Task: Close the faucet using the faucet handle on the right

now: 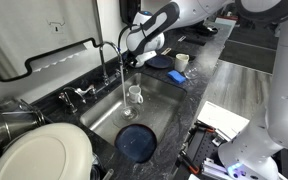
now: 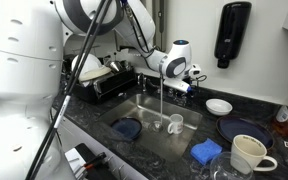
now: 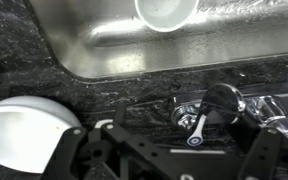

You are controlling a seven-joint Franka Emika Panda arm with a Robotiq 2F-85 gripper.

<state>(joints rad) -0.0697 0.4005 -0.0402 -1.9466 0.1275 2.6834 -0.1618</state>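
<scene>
The chrome gooseneck faucet arches over the steel sink. In an exterior view a thin stream falls toward the drain in the basin. The faucet handle, a short chrome lever, shows in the wrist view on the dark counter behind the sink rim. My gripper is open, its black fingers spread to either side of the lever and not touching it. In both exterior views the gripper hovers by the faucet and hides the handle.
A blue plate lies in the sink. A white plate stands at the near left. A mug and blue sponge sit beyond the sink. A white bowl and a black wall dispenser are nearby.
</scene>
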